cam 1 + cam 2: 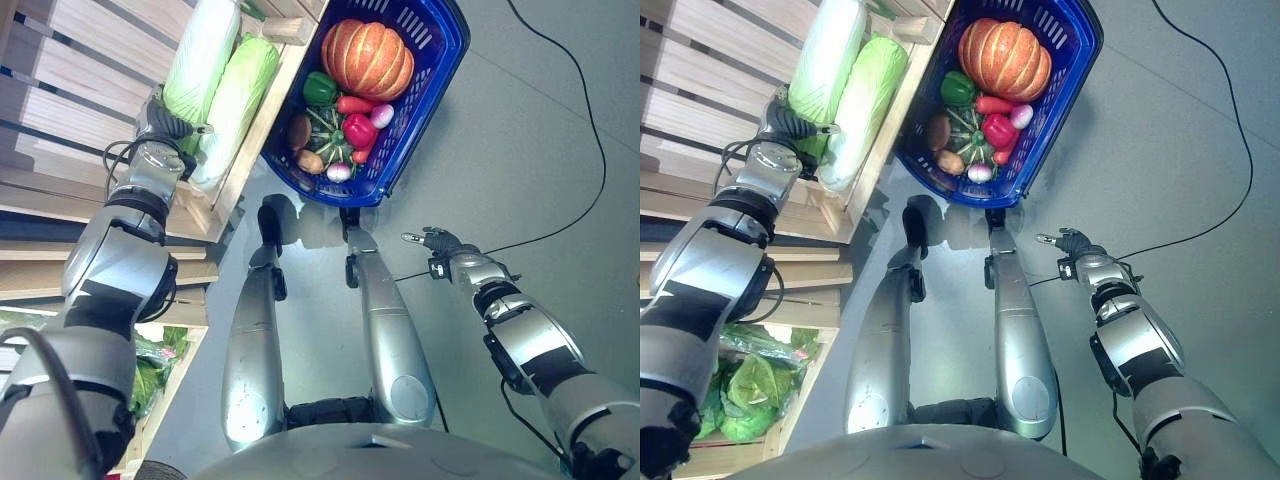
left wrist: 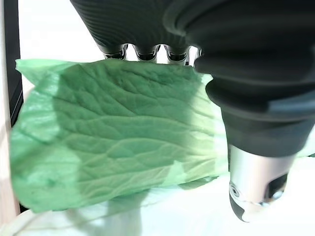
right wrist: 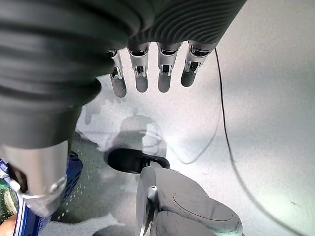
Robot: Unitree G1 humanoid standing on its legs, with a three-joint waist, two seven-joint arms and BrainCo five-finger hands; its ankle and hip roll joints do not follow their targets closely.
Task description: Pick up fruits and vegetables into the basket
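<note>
Two pale green napa cabbages lie side by side in a wooden crate on the shelf, one (image 1: 203, 55) further left than the other (image 1: 240, 95). My left hand (image 1: 165, 120) is at the lower end of the left cabbage, whose veined leaf (image 2: 118, 142) lies right against the hand in the left wrist view. On the floor stands a blue basket (image 1: 425, 85) holding a pumpkin (image 1: 367, 58), a green pepper (image 1: 320, 88), a red pepper (image 1: 360, 130), a dark squash (image 1: 328, 135) and several smaller vegetables. My right hand (image 1: 440, 243) hangs open over the grey floor, holding nothing.
The wooden crate's front edge (image 1: 250, 150) runs beside the basket's left side. A lower shelf holds bagged leafy greens (image 1: 750, 385). Bare grey floor spreads out to the right of the basket.
</note>
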